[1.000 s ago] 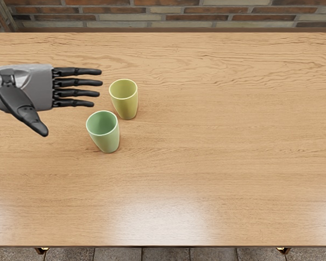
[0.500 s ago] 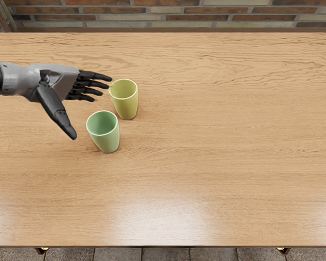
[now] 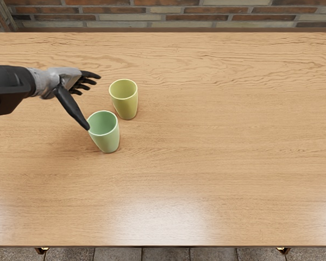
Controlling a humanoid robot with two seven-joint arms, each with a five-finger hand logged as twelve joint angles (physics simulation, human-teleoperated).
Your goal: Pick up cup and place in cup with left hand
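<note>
The left hand [image 3: 63,81], grey metal at the palm with black jointed digits, is in the upper left of the frame, with its thumb held wide of the other fingers; it is spread and grips nothing. The fingers point right, bunched in the view so that they partly cover one another, and the palm's inner face is mostly turned out of sight. Its black forearm [image 3: 10,87] is cut off by the left edge. The thumb slants down to the right, its tip overlapping the left rim of a pale green, smooth, tapered cup [image 3: 107,143]; whether it touches or hovers above cannot be told. That cup stands upright, left of centre, its far left rim hidden by the thumb. Just beside it, up and to the right, a yellow-green, smooth, tapered cup [image 3: 126,108] also stands upright, well in view, though any contact between the two is hard to make out. Both are on the light wood-grained surface [image 3: 206,141], whose sides run out of frame. A brick wall [image 3: 195,17] crosses the top, cropped, and grey floor tiles [image 3: 165,254] show only as a strip at the bottom.
</note>
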